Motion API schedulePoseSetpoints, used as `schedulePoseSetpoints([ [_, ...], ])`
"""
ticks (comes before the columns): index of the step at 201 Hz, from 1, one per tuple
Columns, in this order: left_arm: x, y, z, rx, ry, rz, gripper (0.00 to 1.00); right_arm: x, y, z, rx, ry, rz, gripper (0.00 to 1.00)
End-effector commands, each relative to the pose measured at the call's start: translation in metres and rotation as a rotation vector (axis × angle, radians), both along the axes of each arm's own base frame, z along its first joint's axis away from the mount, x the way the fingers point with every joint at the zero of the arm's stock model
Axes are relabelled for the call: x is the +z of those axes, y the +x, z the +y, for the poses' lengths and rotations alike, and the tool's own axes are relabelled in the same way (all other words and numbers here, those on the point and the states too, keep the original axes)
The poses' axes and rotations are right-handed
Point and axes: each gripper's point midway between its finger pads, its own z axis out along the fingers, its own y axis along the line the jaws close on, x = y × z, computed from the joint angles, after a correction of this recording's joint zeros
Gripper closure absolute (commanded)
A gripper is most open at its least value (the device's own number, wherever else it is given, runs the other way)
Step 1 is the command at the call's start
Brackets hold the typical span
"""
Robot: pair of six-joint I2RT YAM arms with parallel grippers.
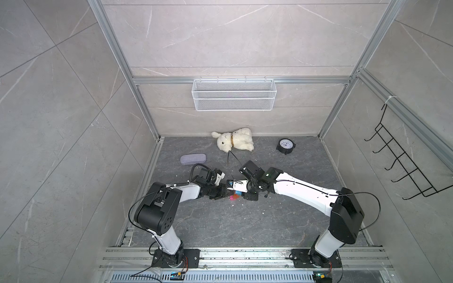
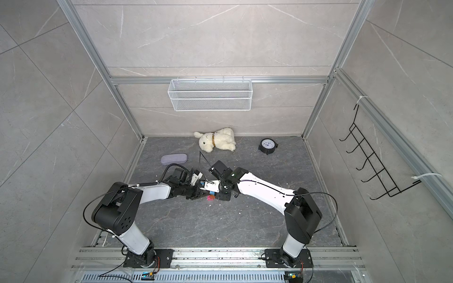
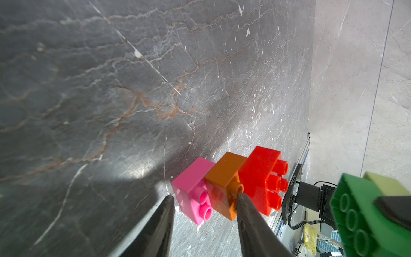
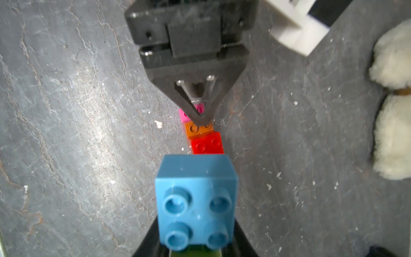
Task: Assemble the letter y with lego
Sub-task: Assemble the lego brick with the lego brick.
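L pincer [image 3: 205, 196]: clamped tight, tips pinching the stem at the pink square studded plastic brick [image 3: 192, 189] and orange square studded plastic brick [image 3: 222, 175]. The red square studded plastic brick [image 3: 260, 175] sticks out beyond, studs free.

R pincer [image 4: 195, 251]: closed on the long green studded plastic bar [image 3: 364, 213], w/ blue square studded plastic brick [image 4: 195, 195] and yellow-green square plastic brick [image 3: 387, 184] on it.

All the lego [image 1: 234, 196] is in hand, well to the arm-base side of the white plush rabbit [image 1: 234, 139].

Progress, my read: stem done, fork done. One join to go, green bar onto red studs. Left wrist view shows a gap there, so not mated yet. After that the letter y [image 2: 210, 196] is complete.

Writing: a dark board [image 3: 293, 189] carries a small printed code, too small for me to read. The round black desk clock [image 1: 285, 145] beside the rabbit has numerals, illegible. No brand visible on any stud.
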Motion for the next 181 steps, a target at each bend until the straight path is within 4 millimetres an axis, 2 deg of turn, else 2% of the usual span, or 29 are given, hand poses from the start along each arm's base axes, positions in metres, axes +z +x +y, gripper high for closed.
schedulePoseSetpoints([
  [1, -0.045, -0.023, 0.031, 0.04, 0.174, 0.113, 0.52, 0.003, 0.001, 0.009, 0.112, 0.019, 0.034, 0.71],
  [15, -0.045, -0.023, 0.031, 0.041, 0.174, 0.113, 0.52, 0.005, 0.003, 0.012, 0.135, 0.029, 0.048, 0.71],
  [86, -0.045, -0.023, 0.031, 0.039, 0.175, 0.11, 0.52, -0.013, 0.007, 0.014, 0.193, -0.047, 0.088, 0.7],
  [181, -0.051, -0.027, 0.032, 0.04, 0.181, 0.124, 0.52, -0.021, 0.019, 0.015, 0.236, -0.1, 0.042, 0.7],
])
